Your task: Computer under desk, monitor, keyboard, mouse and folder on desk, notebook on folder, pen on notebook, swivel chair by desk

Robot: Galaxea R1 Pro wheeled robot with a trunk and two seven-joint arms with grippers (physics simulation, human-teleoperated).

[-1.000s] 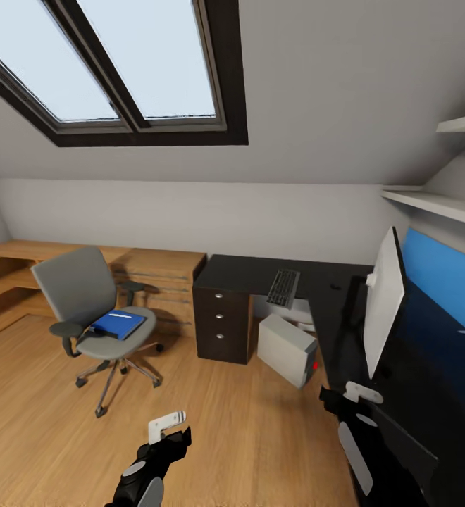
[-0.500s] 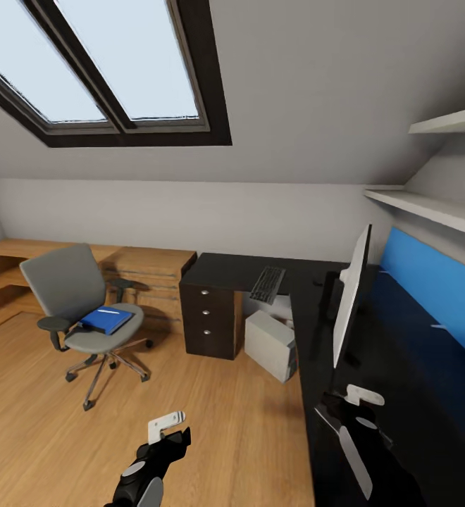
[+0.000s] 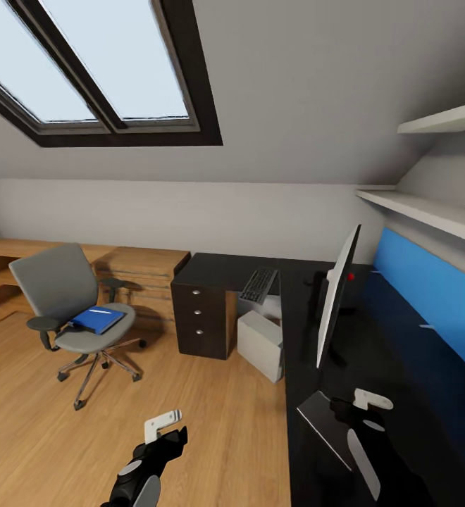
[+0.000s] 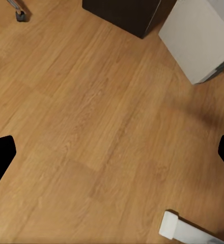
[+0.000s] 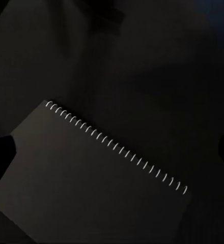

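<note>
I have the right gripper (image 3: pixel 363 408) hanging above the dark spiral notebook (image 5: pixel 91 188), which lies flat on the black surface (image 3: pixel 373 352) near its front edge, in front of the edge-on monitor (image 3: pixel 335 306). Through the right wrist camera the jaws stand wide, with nothing between them. The left gripper (image 3: pixel 163 426) hangs over the wooden floor (image 4: pixel 91 127), jaws also spread and empty. The blue folder (image 3: pixel 97 319) lies on the swivel chair (image 3: pixel 70 310), well apart from the surface. Since the folder must go underneath, I'd fetch it first. If lifting the notebook, I'd approach at the corner nearest the front edge.
</note>
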